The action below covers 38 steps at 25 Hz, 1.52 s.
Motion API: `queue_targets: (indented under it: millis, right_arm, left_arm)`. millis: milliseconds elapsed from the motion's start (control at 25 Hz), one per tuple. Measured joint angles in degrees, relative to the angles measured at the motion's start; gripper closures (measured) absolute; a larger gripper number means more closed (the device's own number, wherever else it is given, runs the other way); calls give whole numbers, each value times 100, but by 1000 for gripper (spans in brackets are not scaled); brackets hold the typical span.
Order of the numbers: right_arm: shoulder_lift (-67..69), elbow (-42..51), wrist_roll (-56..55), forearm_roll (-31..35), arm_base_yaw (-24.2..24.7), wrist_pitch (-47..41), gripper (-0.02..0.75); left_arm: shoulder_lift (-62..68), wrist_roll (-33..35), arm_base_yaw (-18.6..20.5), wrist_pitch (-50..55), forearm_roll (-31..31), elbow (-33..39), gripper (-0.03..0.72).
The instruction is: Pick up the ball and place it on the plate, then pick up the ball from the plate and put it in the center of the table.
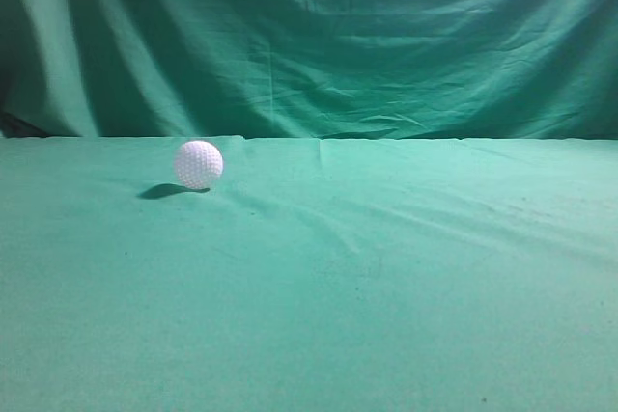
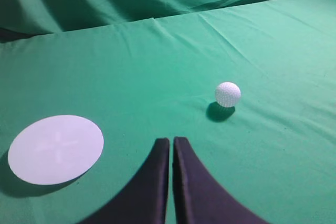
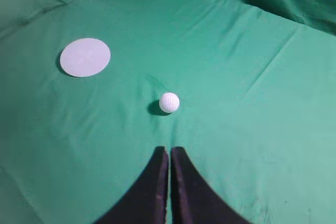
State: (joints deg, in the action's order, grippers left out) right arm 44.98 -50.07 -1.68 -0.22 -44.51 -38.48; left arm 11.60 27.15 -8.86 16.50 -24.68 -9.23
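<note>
The white dimpled ball [image 1: 199,164] rests on the green table [image 1: 386,267], left of middle in the exterior view. It also shows in the left wrist view [image 2: 228,94] and the right wrist view [image 3: 169,102]. The round white plate [image 2: 55,149] lies flat on the cloth, left of the ball; it also shows in the right wrist view [image 3: 85,57]. My left gripper [image 2: 171,140] is shut and empty, short of the ball. My right gripper [image 3: 169,149] is shut and empty, well short of the ball. Neither gripper shows in the exterior view.
A darker green draped backdrop [image 1: 309,36] hangs behind the table's far edge. The cloth has shallow wrinkles [image 1: 319,219] near the middle.
</note>
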Motion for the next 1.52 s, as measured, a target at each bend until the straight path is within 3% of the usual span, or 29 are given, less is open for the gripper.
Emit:
queue_targets:
  millis: [280,400,680,720,1000,1120,1520]
  right_arm:
    - [-1541,1596,-4,53,0,784,738]
    - [-2141,2106,-4,420,0,809,738]
    - [-2294,2209,-13,637,0,414,738]
    - [-2294,2218,-13,603,0,387,689]
    - [-2360,2298,-13,203,27,665,689]
    - [-2699,2656,-13,-10,486,838,689]
    - [-4403,4410,-13,30,2988,1808,689]
  left_arm:
    - [0,0,0,6,-11,79,688]
    - [0,0,0,6,-11,79,688]
    - [0,0,0,6,-11,79,688]
    - [0,0,0,6,-11,79,688]
    - [0,0,0,6,-11,79,688]
    - [0,0,0,6,-11,79,688]
    - [0,0,0,6,-11,79,688]
